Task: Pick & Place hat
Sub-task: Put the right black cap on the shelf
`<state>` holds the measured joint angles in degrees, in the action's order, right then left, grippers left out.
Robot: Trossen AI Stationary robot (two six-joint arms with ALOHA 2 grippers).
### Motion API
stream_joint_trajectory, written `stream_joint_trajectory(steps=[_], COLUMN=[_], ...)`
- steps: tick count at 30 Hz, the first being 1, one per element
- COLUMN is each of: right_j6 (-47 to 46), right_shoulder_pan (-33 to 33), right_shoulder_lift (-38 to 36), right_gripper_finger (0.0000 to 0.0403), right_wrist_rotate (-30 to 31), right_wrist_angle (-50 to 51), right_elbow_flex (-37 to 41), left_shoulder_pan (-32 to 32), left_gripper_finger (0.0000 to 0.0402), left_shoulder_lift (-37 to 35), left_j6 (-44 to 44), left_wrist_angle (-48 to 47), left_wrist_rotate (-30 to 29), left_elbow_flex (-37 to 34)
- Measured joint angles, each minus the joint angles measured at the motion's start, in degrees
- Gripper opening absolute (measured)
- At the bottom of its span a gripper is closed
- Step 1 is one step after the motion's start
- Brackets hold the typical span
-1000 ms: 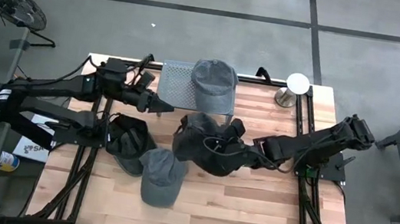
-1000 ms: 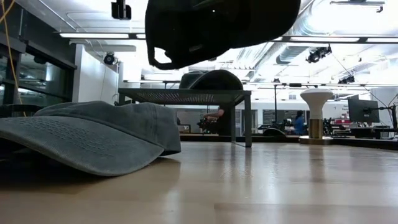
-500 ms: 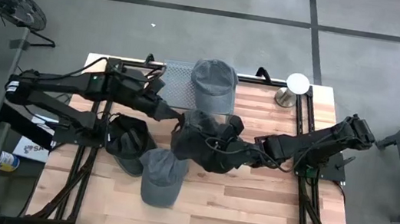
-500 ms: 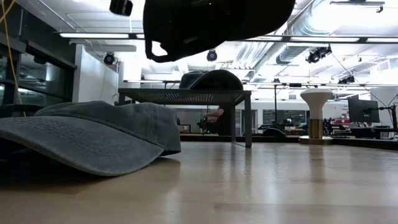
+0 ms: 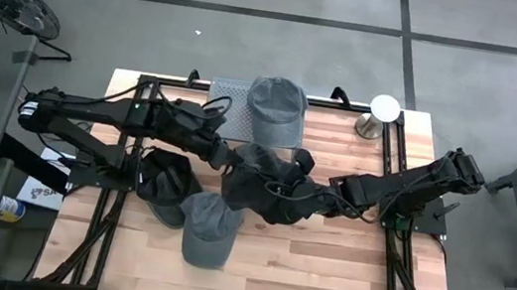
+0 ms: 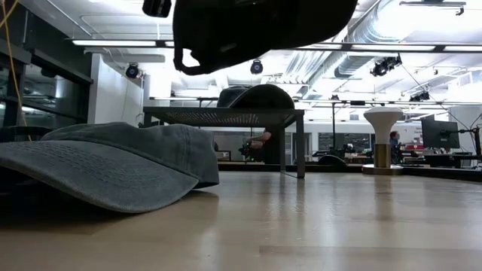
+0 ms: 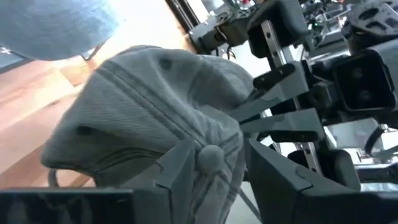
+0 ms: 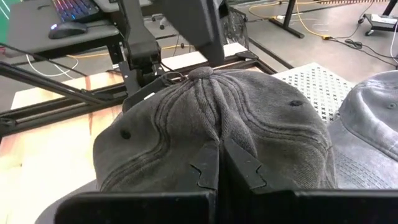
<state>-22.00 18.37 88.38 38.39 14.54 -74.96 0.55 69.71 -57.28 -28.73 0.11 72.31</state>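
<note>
Dark hat (image 5: 262, 178) hangs in the air near the middle of the high view, well clear of the tabletop (image 5: 323, 264), and it fills the upper middle of the low view. No brand, label or writing on it or on anything else here can be read. The right gripper (image 8: 219, 168) has its fingers pinched together on a fold of the crown, just below the top button, so the hat bunches up between them. The left gripper (image 7: 214, 165) comes in from the left of the high view, its fingers spread either side of the crown button without pressing on it. Below, a grey hat (image 5: 208, 229) lies flat at the lower middle of the frame, touching a black hat (image 5: 163, 181) to its left. Another grey hat (image 5: 276, 110) sits on a perforated metal stand (image 5: 227, 109) at the upper middle.
</note>
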Motion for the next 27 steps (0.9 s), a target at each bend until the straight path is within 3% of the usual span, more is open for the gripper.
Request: stream_joint_trajectory(steps=[8,14,27], right_j6=[-0.9,0.0,2.8], right_shoulder_pan=[0.0,-0.8,-1.9], right_shoulder_lift=[0.0,0.0,0.0], right_gripper_finger=[0.0,0.0,0.0], right_wrist_rotate=[0.5,0.0,-1.7], right_wrist_angle=[3.2,3.0,2.9], right_elbow_flex=[0.0,0.0,0.0], left_shoulder_pan=[-0.1,-0.1,-0.1], left_gripper_finger=[0.0209,0.0211,0.0211], left_shoulder_lift=[-0.2,1.0,4.4], left_j6=[-3.0,-5.6,-6.0], left_wrist_angle=[-2.2,-5.3,0.4], left_wrist_rotate=[-0.6,0.4,0.7], left_elbow_flex=[0.1,0.0,0.0])
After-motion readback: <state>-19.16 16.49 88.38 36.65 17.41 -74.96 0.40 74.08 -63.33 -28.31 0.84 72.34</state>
